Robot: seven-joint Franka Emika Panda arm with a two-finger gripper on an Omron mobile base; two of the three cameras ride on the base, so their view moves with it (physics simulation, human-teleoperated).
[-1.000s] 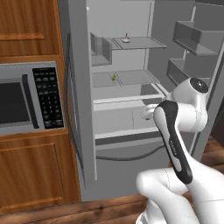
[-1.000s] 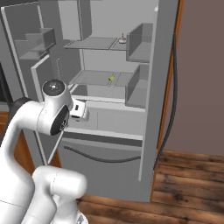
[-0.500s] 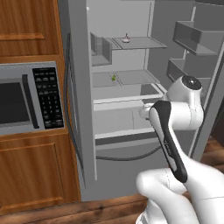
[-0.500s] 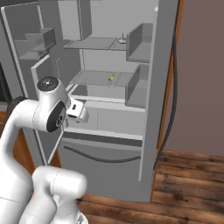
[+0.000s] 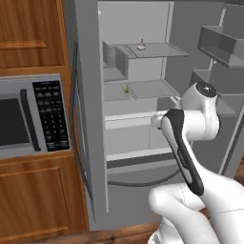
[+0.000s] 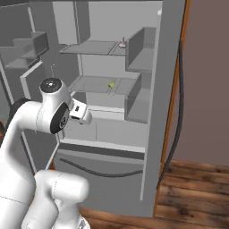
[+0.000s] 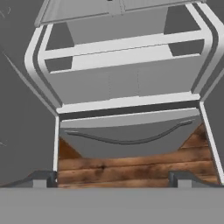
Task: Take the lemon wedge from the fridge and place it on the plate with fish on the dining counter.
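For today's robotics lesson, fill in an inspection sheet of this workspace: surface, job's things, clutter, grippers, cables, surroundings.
Surface: grey fridge shelf, lemon wedge on it.
Job's things: lemon wedge on the middle shelf; fridge doors open.
Clutter: small pinkish item on the top shelf.
Grippers: gripper open, empty, below the lemon wedge's shelf, short of it.
Cables: nothing seen.
Surroundings: microwave in wood cabinets, wooden floor.

Matt grey fridge [image 5: 90,95], seemingly plastic shelves; wood-grain floor [image 6: 197,188].
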